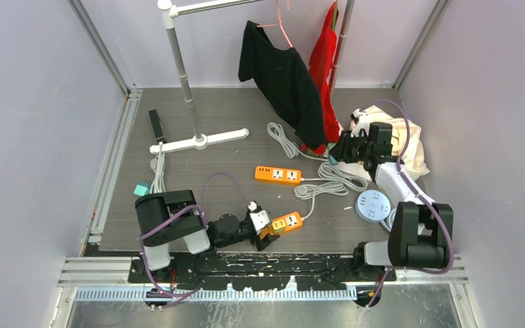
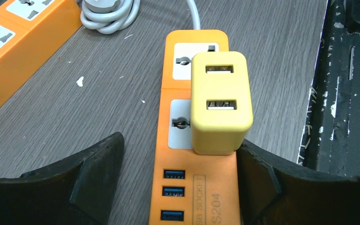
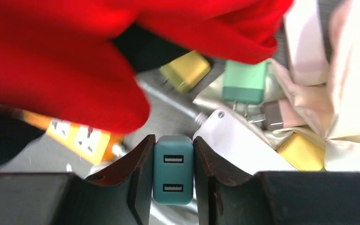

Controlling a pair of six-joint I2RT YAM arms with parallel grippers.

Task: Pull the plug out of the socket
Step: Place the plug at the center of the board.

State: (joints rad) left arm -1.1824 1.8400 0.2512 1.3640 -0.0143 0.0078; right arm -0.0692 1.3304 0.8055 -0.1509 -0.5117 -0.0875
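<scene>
You have a yellow plug (image 2: 221, 103), an orange power strip (image 2: 220, 187), a teal charger (image 3: 172, 169), red cloth (image 3: 75, 56), grey wood-grain table (image 2: 98, 93).

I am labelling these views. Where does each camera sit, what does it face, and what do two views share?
Top external: above, behind the bases, facing the table; both arms show.
Left wrist: above the open left gripper, facing the yellow plug on the short orange strip.
Right wrist: behind the right gripper, shut on a teal plug.
Shared: that strip, top and left wrist.
</scene>
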